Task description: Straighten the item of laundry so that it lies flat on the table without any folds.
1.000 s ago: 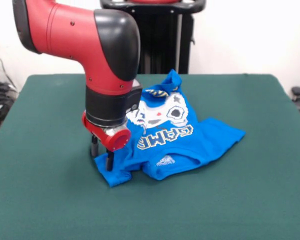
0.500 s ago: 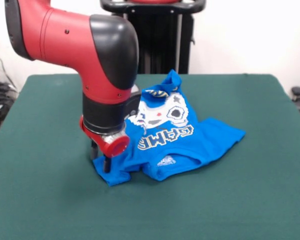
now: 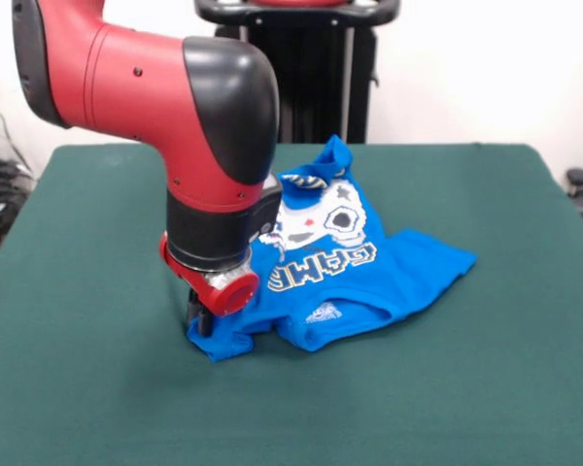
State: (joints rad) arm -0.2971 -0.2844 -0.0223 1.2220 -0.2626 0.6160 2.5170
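The gripper is at the shirt corner on the counter; its jaws are closed on the cloth. Next comes pulling that corner outward.

Bright even indoor light, soft shadow under the arm (slightly soft focus throughout), no glare

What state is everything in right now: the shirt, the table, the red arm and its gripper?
T-shirt: crumpled, bunched up at the far end, print side up, not flat.
Table: green cloth top, the T-shirt lying near its middle.
Arm: bent down over the T-shirt's corner.
Gripper: down at the T-shirt's edge; shut on the cloth.
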